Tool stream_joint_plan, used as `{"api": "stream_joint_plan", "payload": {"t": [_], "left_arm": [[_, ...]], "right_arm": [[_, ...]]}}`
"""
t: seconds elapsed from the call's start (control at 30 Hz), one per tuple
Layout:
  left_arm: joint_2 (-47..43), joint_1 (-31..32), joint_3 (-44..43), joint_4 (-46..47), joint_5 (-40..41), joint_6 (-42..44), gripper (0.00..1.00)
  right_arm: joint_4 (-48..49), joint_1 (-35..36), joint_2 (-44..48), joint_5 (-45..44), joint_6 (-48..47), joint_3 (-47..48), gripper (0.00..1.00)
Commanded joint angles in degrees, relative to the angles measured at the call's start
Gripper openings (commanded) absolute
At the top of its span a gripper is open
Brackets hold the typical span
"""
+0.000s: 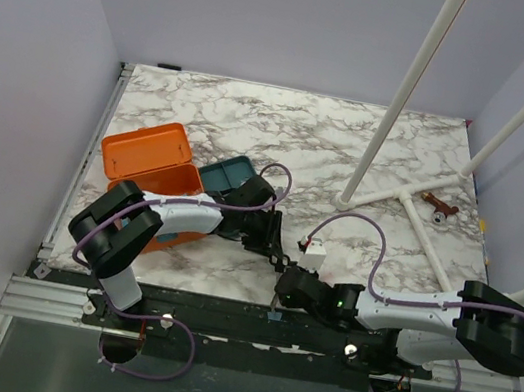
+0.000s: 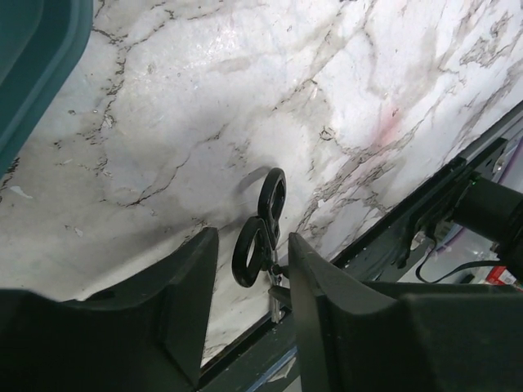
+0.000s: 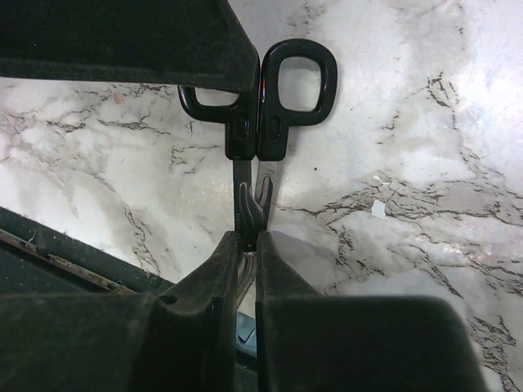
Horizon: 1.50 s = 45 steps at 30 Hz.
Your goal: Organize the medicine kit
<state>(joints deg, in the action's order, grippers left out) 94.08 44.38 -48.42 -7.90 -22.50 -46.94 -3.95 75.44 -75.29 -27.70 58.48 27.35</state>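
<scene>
The orange medicine kit [image 1: 145, 170] lies at the table's left, partly hidden behind my left arm, with a dark teal tray [image 1: 227, 174] beside it. Black-handled scissors [image 3: 282, 90] are near the table's front edge. My right gripper [image 3: 248, 242] is shut on their blades; in the top view it [image 1: 281, 283] sits at the front edge. My left gripper [image 2: 252, 242] is open, its fingers either side of the scissors' handles [image 2: 263, 219] without touching. In the top view it [image 1: 279, 257] meets the right gripper. In the right wrist view a left finger [image 3: 122, 41] hides part of one handle loop.
A white pipe frame [image 1: 416, 188] stands on the right half of the marble table, with a small brown-red object [image 1: 438, 204] by it. The tray's corner [image 2: 33, 57] shows at the upper left of the left wrist view. The table's dark front rail [image 2: 425, 212] runs just under both grippers.
</scene>
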Motion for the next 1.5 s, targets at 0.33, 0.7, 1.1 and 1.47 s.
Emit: {"api": "stream_joint_plan", "payload": {"t": [0.33, 0.7, 1.1, 1.47], "left_arm": [[-0.2, 0.5, 0.8, 3.7, -2.0, 0.6, 0.00], [-5.4, 0.7, 1.5, 3.5, -1.0, 2.4, 0.00], [-18.9, 0.6, 2.0, -1.9, 3.8, 4.0, 0.00], [-39.9, -1.6, 4.6, -9.4, 13.5, 2.9, 0.00]], "right_arm": [[-2.0, 0.6, -1.0, 0.9, 0.1, -0.6, 0.01], [-7.6, 0.6, 3.8, -1.8, -0.9, 1.2, 0.09], [-21.8, 0.5, 18.5, -6.0, -3.3, 8.2, 0.45], [-19.6, 0.6, 20.3, -2.9, -8.8, 15.6, 0.47]]}}
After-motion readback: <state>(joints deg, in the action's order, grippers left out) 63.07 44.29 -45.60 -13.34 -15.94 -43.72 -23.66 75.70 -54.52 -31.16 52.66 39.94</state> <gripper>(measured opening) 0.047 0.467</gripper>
